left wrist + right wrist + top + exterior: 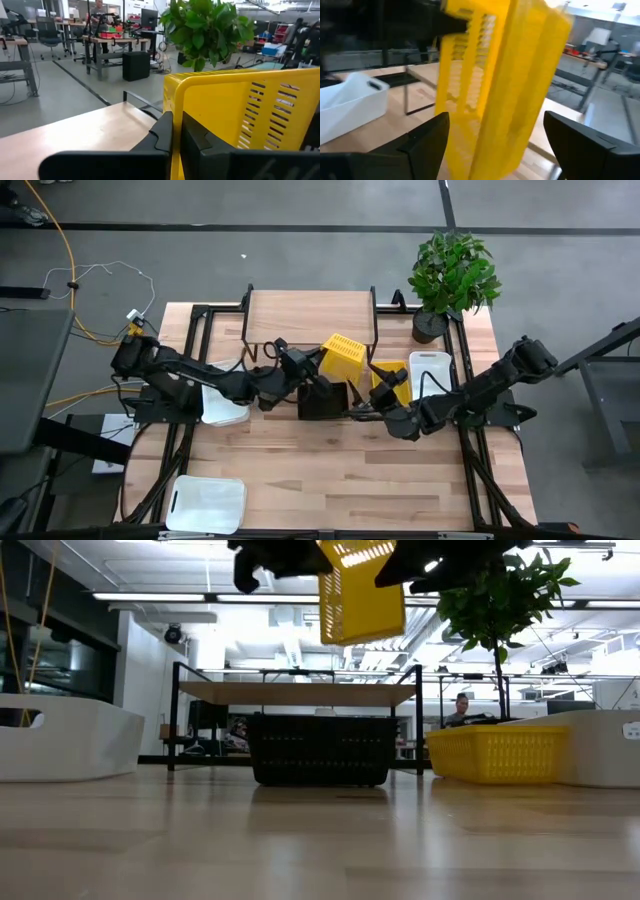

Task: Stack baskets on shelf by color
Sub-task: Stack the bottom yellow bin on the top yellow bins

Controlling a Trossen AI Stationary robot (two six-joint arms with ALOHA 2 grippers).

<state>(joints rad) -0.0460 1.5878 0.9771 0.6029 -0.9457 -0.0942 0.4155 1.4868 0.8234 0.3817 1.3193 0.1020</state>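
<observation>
Baskets lie spread over the table, and going from the left of the high view there is a white basket (206, 504) near the front edge, another white basket (224, 406) under the left arm, then the left gripper (318, 363) with its fingers clamped together on the rim of a yellow basket (345, 356), held tilted in the air just in front of the shelf (310, 317). Below it a black basket (322, 400) sits on the table, and to its right a second yellow basket (396, 383) and a white one (430, 367). The right gripper (492, 145) has its fingers spread wide on either side of the raised basket without touching it. To do this step well, the right arm should probably take over the raised basket while the left arm lets go and backs clear. Whether other baskets hide beneath the arms is hard to tell.
</observation>
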